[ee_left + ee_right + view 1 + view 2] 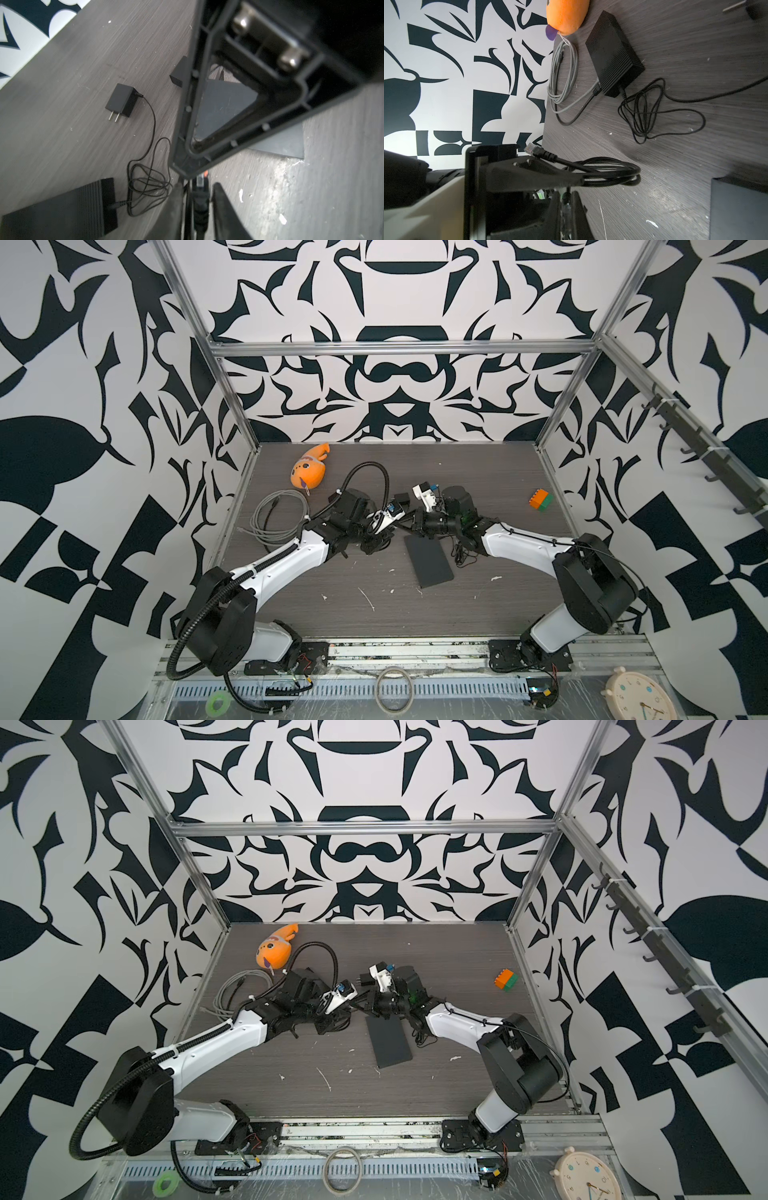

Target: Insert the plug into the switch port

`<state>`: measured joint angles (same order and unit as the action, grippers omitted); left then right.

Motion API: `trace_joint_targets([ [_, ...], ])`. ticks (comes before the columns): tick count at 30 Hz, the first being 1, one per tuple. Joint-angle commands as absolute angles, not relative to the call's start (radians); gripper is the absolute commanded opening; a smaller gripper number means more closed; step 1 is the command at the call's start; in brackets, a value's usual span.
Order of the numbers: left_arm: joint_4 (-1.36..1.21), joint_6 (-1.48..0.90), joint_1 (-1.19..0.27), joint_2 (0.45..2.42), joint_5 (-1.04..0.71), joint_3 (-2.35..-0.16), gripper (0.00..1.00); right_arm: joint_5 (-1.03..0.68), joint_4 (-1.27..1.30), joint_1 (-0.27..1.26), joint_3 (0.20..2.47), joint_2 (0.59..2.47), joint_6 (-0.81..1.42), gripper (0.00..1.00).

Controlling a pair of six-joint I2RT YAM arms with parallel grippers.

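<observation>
Right gripper: jaws pressed together on the clear plug of the black cable.
Left gripper: jaws slightly apart, flanking the cable just behind the plug.
Switch: flat on the table, apart from the plug, beside the grey cable coil.
Switch ports: a thin power cord and one end of the grey cable are plugged in.

Light bright, even, diffuse. Both top views: barrel distortion, silver aluminium frame rails bow toward edges; shadows on dark grey wood-grain bench soft-edged. Left wrist: black ribbed plastic frame beyond left pincer defocused. Right wrist: clear plastic plug inside right pincer blurred; pale sheen on bench beside it.
</observation>
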<state>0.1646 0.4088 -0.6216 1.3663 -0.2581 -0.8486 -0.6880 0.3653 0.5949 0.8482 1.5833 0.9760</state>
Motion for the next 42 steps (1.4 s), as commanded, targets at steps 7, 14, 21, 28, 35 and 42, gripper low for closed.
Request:
trace_joint_targets([
  [7, -0.073, 0.317, -0.581, 1.281, -0.367, -0.690, 0.33, -0.778, 0.392, 0.543, 0.858, 1.536, 0.998, 0.02],
  [14, -0.190, 0.267, -0.580, 1.304, -0.430, -0.651, 0.32, -0.834, 0.413, 0.541, 0.868, 1.532, 1.042, 0.02],
  [21, -0.252, 0.253, -0.578, 1.315, -0.456, -0.649, 0.21, -0.865, 0.446, 0.537, 0.868, 1.534, 1.082, 0.01],
  [28, -0.316, 0.222, -0.548, 1.284, -0.478, -0.597, 0.15, -0.864, 0.439, 0.526, 0.861, 1.532, 1.082, 0.01],
  [35, -0.285, 0.209, -0.543, 1.303, -0.509, -0.614, 0.00, -0.856, 0.432, 0.522, 0.853, 1.546, 1.075, 0.01],
  [42, 0.029, 0.325, -0.566, 1.369, -0.429, -0.747, 0.00, -0.863, 0.318, 0.408, 0.821, 1.493, 0.980, 0.26],
])
